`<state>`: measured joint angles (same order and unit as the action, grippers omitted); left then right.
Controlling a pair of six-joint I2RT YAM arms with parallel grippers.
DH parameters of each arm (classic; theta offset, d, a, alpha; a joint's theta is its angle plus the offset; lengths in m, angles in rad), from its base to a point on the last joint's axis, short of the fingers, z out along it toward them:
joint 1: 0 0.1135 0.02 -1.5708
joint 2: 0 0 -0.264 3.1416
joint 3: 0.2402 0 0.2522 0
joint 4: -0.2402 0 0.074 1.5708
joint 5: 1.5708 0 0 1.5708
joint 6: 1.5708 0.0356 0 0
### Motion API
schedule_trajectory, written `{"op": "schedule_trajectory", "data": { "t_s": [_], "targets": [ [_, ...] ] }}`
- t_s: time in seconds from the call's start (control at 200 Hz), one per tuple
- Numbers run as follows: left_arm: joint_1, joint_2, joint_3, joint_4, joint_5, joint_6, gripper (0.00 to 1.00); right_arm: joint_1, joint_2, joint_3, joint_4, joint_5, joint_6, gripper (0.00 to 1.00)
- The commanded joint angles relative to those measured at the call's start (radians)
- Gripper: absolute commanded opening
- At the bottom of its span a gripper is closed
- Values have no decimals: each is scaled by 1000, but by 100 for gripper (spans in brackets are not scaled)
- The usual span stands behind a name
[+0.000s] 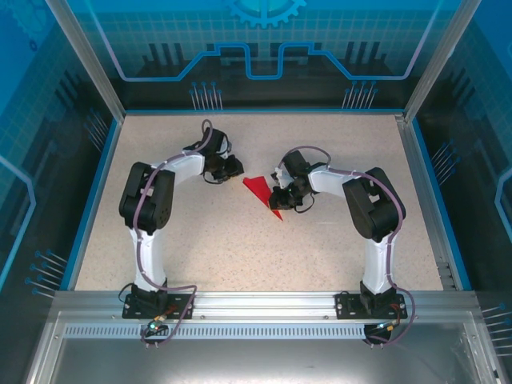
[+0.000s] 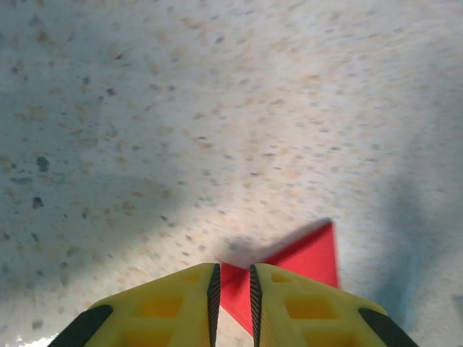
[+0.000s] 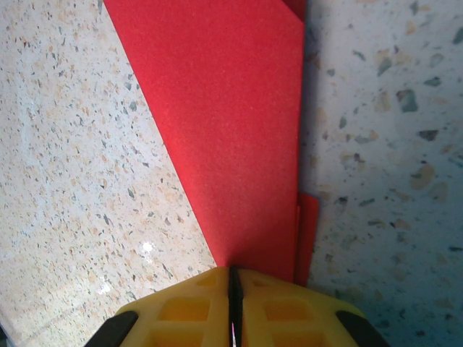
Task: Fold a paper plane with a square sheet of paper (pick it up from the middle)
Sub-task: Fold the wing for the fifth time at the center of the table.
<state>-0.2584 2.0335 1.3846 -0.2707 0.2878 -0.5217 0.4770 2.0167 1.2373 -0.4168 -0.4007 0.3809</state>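
Observation:
The square sheet of paper, folded into a narrow red pointed paper plane (image 1: 260, 192), lies on the speckled table between the two arms. My right gripper (image 1: 280, 198) is at its right side. In the right wrist view the red face (image 3: 224, 130) narrows down into the shut jaws of the right gripper (image 3: 233, 269), and a lower layer peeks out along its right edge. My left gripper (image 1: 238, 168) is at the paper's left corner. In the left wrist view its jaws (image 2: 233, 266) stand a narrow gap apart over the red corner (image 2: 311, 253), which lies under them.
The speckled tabletop (image 1: 200, 248) is ringed by a blue rim (image 1: 88, 216) and clear enclosure walls. An aluminium rail (image 1: 264, 302) with both arm bases runs along the near edge.

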Motion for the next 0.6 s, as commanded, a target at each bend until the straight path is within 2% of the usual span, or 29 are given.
{"op": "schedule_trajectory", "data": {
  "t_s": [0.0, 0.115, 0.25, 0.33, 0.595],
  "targets": [
    [-38, -101, -58, 69, -12, -15, 22, -10, 108, -64, -157, 148, -4, 10],
    [-83, -127, -123, 123, -7, -61, 22, -9, 109, -65, -157, 145, -6, 11],
    [-159, -94, -144, 167, 48, -129, 20, -9, 109, -67, -157, 144, -7, 10],
    [-197, -73, -154, 160, 13, -184, 16, -8, 108, -67, -153, 141, -7, 11],
    [-242, 3, -195, 222, 10, -283, 10, -9, 114, -64, -155, 137, -10, 10]
  ]
}}
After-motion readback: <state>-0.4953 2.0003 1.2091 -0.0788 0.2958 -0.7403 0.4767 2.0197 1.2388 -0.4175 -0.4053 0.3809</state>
